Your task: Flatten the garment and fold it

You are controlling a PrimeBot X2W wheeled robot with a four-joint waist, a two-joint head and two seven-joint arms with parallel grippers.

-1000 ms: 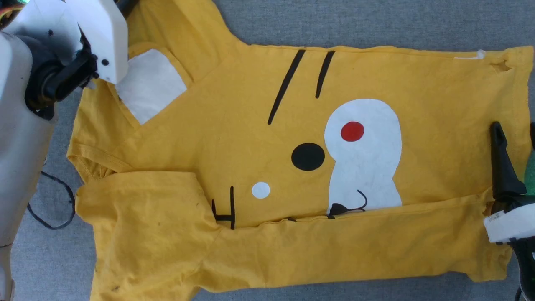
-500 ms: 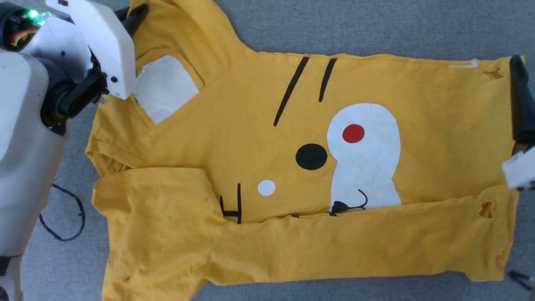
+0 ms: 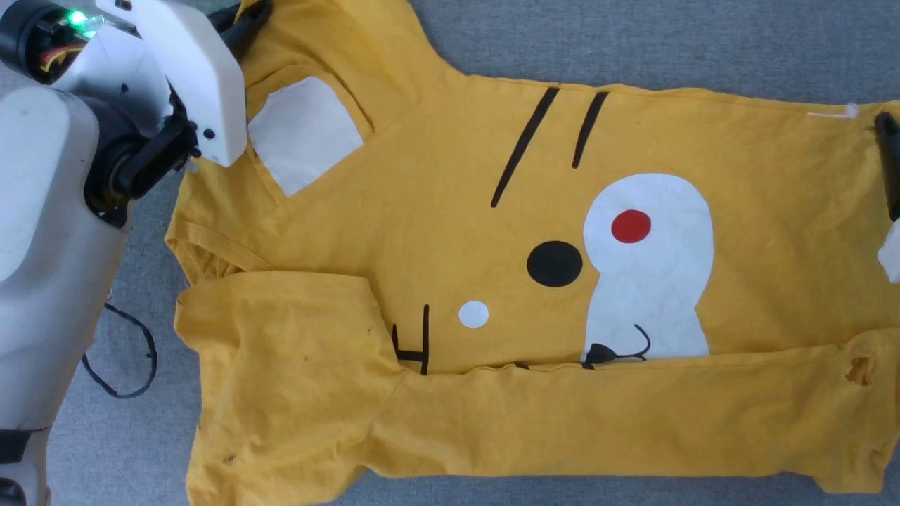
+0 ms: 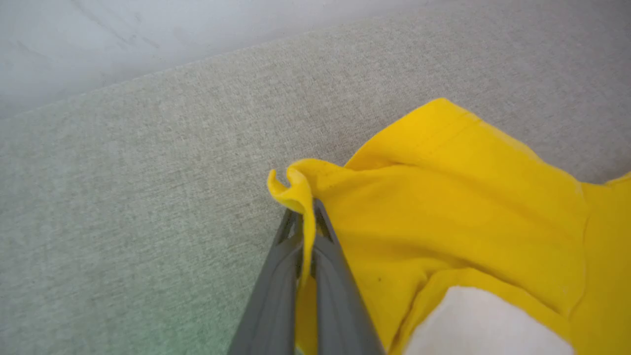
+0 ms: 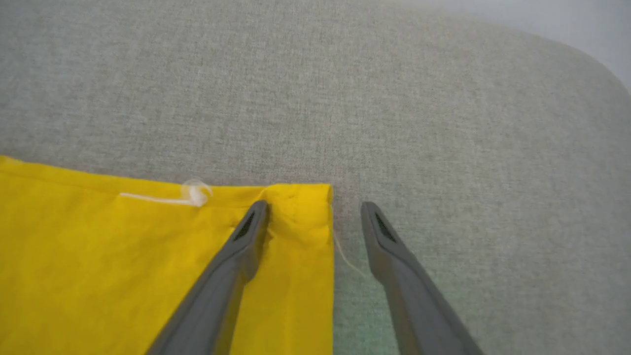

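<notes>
The shirt [image 3: 436, 232] lies spread on the grey surface [image 3: 633, 42], print up, collar to the left and hem to the right. Its near strip is folded over the print and shows plain yellow. The left gripper [image 3: 246, 21] is at the far-left sleeve, beyond its white arm. One dark finger of the right gripper [image 3: 889, 161] stands at the far-right hem corner. A black cable [image 3: 126, 358] lies left of the shirt.

In the left wrist view, the left gripper [image 4: 304, 209] is clamped on a curled edge of the shirt [image 4: 443, 207], with fabric pinched between its fingers.

In the right wrist view, the right gripper [image 5: 314, 207] is spread wide and holds nothing. One finger is over the corner of the shirt [image 5: 98, 256], the other over bare surface [image 5: 443, 123] just beside the hem. A white thread [image 5: 162, 198] lies along the far edge.
</notes>
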